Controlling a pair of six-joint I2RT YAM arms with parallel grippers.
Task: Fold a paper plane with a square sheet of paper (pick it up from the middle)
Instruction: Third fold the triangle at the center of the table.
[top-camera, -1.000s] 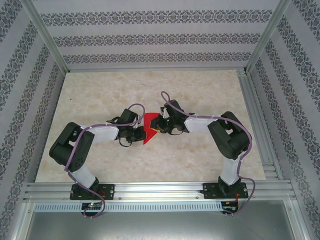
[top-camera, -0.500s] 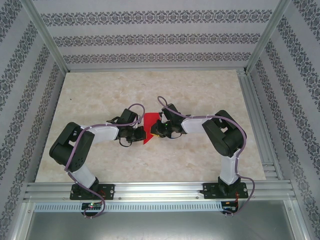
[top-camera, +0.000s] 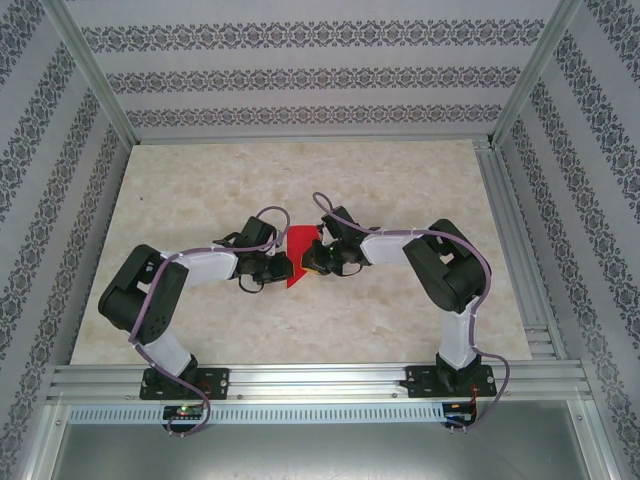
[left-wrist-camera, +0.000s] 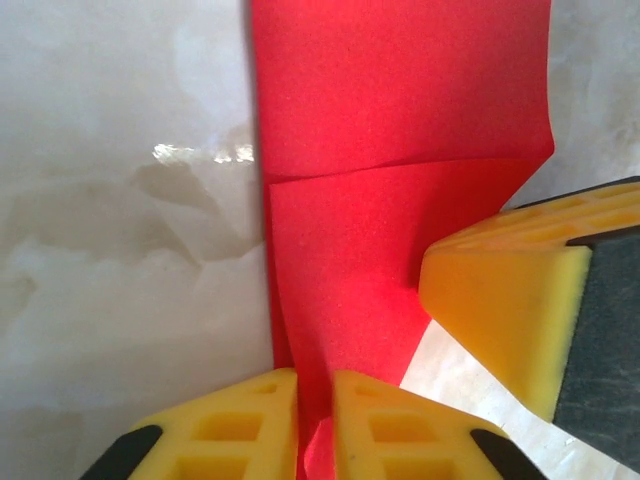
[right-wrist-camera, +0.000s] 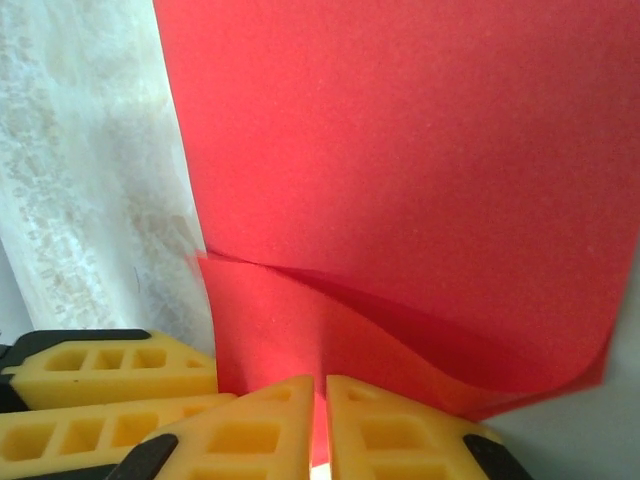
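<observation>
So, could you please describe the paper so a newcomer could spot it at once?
Look at the middle of the pale marble table, where the two arms meet. Held there by the left claw and right claw is a partly folded sheet of paper, the only bright red thing there.

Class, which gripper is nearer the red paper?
Neither: both touch it. The left gripper pinches the red paper from its left side, the right gripper from the right.
</observation>
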